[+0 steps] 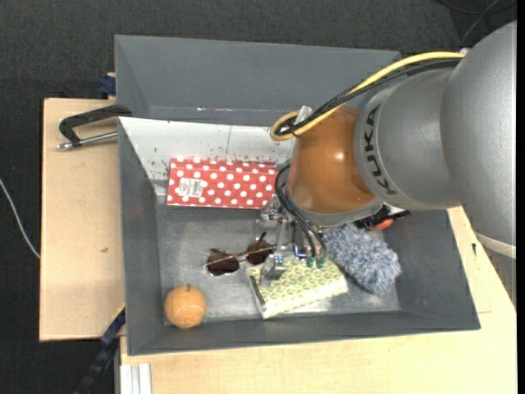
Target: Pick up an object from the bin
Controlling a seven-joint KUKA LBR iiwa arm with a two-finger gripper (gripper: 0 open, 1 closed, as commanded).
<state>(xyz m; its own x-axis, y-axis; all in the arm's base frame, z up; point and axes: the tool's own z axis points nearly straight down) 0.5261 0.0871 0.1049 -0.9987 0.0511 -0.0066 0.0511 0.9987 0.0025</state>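
Observation:
My gripper [283, 253] hangs low in the middle of the bin, under the orange wrist cover. Its fingers come down over the right end of a pair of brown sunglasses [234, 259] and the top left corner of a green-patterned flat pad [302, 287]. Just to its right a fuzzy blue-grey cloth [367, 257] lies against the pad. Nothing is seen clearly held between the fingers.
A red box with white dots [220, 185] lies along the back wall of the bin. An orange ball [185, 306] sits in the front left corner. The arm covers the bin's right back part.

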